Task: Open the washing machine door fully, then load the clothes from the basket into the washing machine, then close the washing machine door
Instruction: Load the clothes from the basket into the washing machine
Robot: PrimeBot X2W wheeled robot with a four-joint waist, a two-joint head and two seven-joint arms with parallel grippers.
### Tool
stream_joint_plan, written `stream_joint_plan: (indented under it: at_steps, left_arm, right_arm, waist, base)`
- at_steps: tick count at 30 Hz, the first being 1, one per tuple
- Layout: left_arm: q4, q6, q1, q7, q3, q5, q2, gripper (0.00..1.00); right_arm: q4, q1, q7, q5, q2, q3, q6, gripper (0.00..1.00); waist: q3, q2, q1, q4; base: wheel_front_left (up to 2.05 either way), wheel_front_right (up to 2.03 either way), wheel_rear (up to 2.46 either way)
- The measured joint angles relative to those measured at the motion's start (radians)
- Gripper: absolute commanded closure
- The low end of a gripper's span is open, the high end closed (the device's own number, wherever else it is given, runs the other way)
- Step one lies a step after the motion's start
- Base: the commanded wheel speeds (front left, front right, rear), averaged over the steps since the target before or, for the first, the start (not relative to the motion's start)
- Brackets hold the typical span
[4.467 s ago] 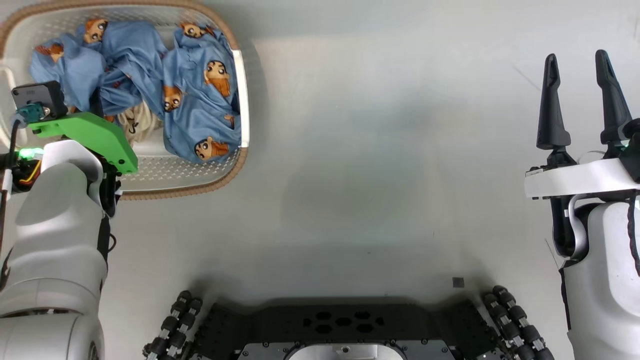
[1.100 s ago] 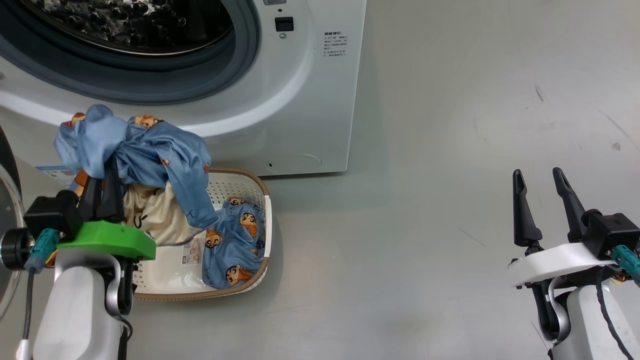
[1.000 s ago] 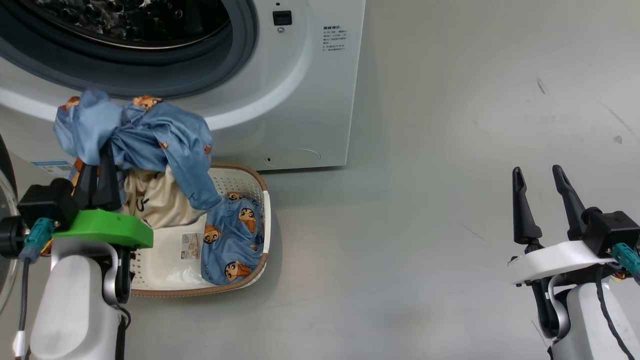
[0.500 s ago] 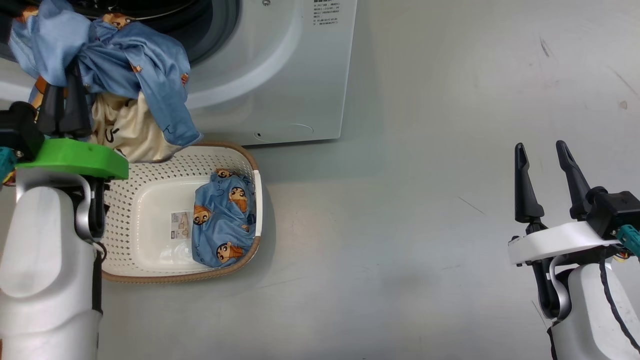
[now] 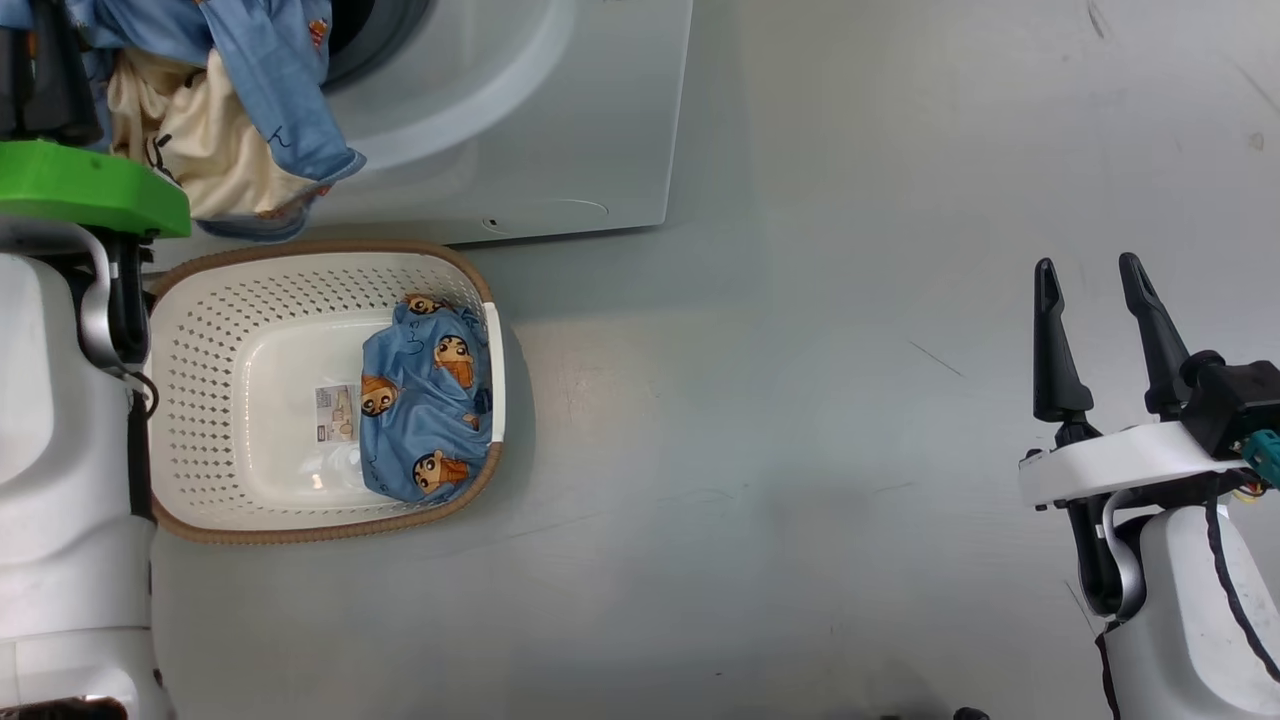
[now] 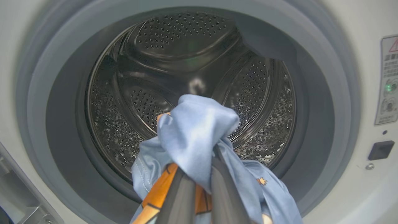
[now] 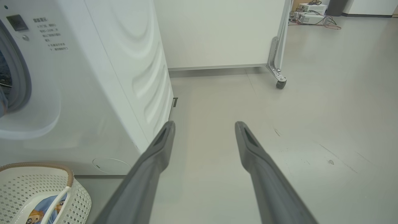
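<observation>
**Left gripper (image 6: pixel 199 165) holds a bundle of clothes (image 6: pixel 196 130) at the mouth of the washing machine (image 5: pixel 560 120)**

The washing machine stands at the top left of the head view, on a pale grey floor (image 5: pixel 800 400). The left wrist view looks straight into its steel drum (image 6: pixel 192 62), which is ringed by the grey gasket (image 6: pixel 317 124).

The basket (image 5: pixel 195 400) sits on the floor just in front of the machine, beside the left arm. One blue printed garment (image 5: pixel 425 400) lies against its right wall. A small label (image 5: pixel 335 412) on the basket floor lies just left of it.

The left gripper is closed tight on the bundle of clothes. Light blue cloth bunches over its fingertips, with an orange patch pinched between the fingers. Blue and cream folds hang below the gripper, down the machine's front and above the basket's far rim. The bundle is raised in front of the drum opening. Whether it has passed the gasket cannot be told.

The right gripper (image 5: pixel 1088 265) is at the far right, well apart from the basket and the machine. Its two fingers are spread wide over bare floor and grip nothing.
</observation>
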Motion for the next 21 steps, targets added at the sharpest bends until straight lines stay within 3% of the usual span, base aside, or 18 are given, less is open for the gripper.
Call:
stream_joint_plan:
  at_steps: [21]
  left_arm:
    - [0.107,0.0,-0.227,0.06,-0.034,-0.001,0.058,1.0]
  right_arm:
    - [-0.013,-0.039,0.0,0.001,0.002,0.026,0.0,0.0]
  waist:
    - [0.148,0.0,0.0001,-0.033]
  base:
    - [0.0,0.0,0.0]
